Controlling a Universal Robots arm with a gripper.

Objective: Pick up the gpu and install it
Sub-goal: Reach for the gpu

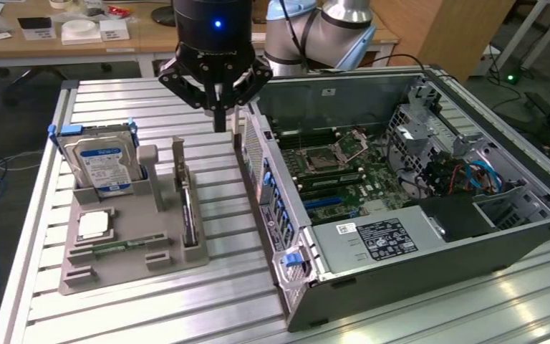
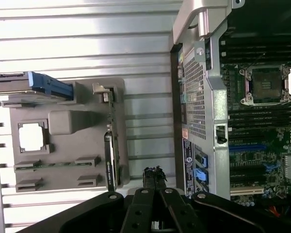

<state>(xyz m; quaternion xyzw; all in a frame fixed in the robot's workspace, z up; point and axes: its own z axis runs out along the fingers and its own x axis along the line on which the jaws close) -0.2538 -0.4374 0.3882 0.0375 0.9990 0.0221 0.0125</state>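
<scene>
gpu (image 1: 190,215) stands on edge in slot of grey holder (image 1: 127,236), on holder side nearest open computer case (image 1: 399,179). Hard drive (image 1: 103,161) upright at holder's other side. Gripper (image 1: 220,123) hangs above slatted tabletop (image 1: 237,287) between holder and case, apart from gpu. Fingers (image 2: 149,178) pinched together, grasping nothing.

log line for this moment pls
gripper: shut, empty | over table between holder and computer case | gpu: on edge in holder, untouched | not installed
</scene>
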